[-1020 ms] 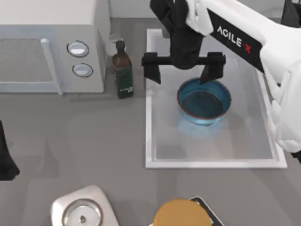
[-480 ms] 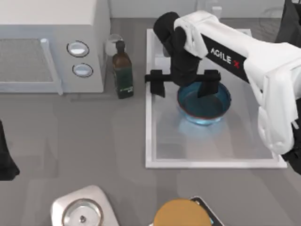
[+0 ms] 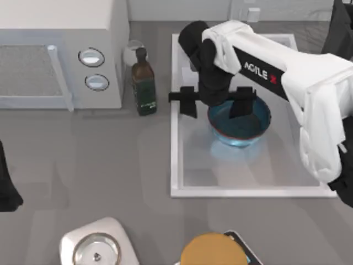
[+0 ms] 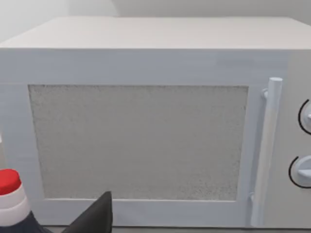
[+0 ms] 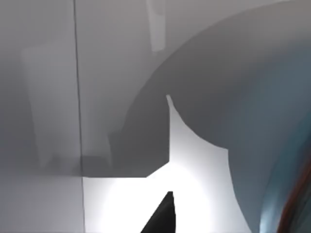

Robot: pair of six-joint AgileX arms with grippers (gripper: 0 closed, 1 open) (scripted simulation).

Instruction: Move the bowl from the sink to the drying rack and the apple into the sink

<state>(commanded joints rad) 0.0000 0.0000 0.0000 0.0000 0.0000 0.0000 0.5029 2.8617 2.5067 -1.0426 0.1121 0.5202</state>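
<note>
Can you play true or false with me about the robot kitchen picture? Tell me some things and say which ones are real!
1. The blue bowl sits inside the white sink. True.
2. The right gripper is shut tight on the bowl. False: its fingers are spread wide open, one finger over the bowl, the other over the sink's left rim.
3. A dark bottle stands between the microwave and the sink. True.
4. The bowl is on top of the microwave. False: it is in the sink, toward the back.
5. The left arm is reaching into the sink. False: the left arm is parked at the table's left edge, and its wrist camera faces the microwave door.
</note>
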